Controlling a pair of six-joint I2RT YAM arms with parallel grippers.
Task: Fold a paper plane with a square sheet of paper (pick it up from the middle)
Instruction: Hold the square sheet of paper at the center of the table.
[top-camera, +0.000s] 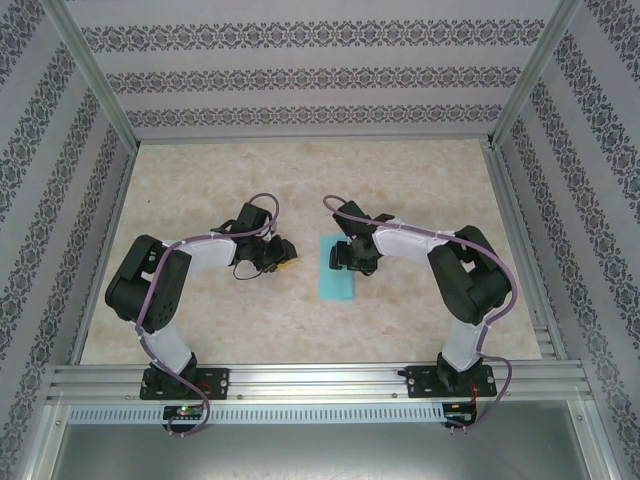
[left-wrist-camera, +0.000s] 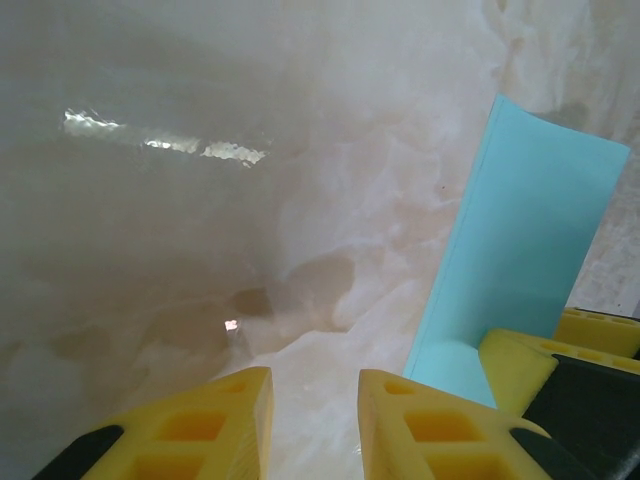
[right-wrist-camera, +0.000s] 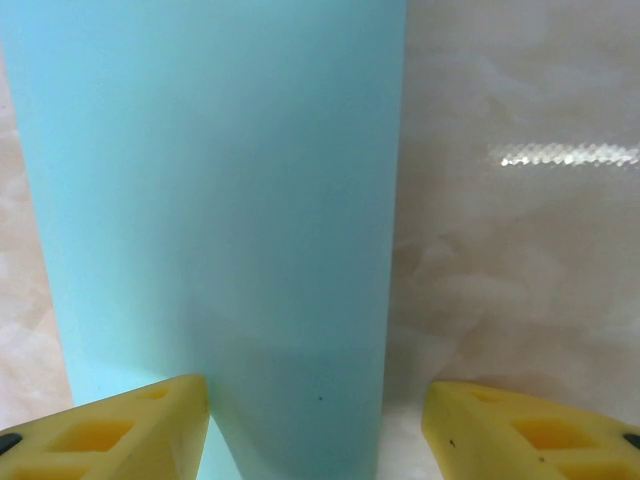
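1. Side walls (top-camera: 40, 150): patterned paper, metal frame.
2. Left gripper (top-camera: 283, 256): jaws slightly parted, empty, above the marbled beige table (top-camera: 420, 180).
3. Folded blue paper (top-camera: 334, 268): flat at table centre.
4. Right gripper (top-camera: 345, 256): jaws apart, straddling the paper's edge.

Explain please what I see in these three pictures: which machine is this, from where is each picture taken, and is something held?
Two black-and-white robot arms stand at the near edge of a pale marbled table. One camera looks down from above; the others sit on the wrists, so yellow fingers show at the bottom. A light-blue paper sheet, folded to a narrow rectangle, lies between the arms. The right gripper is open over it. The left gripper stands beside it with a narrow gap. Nothing is held.
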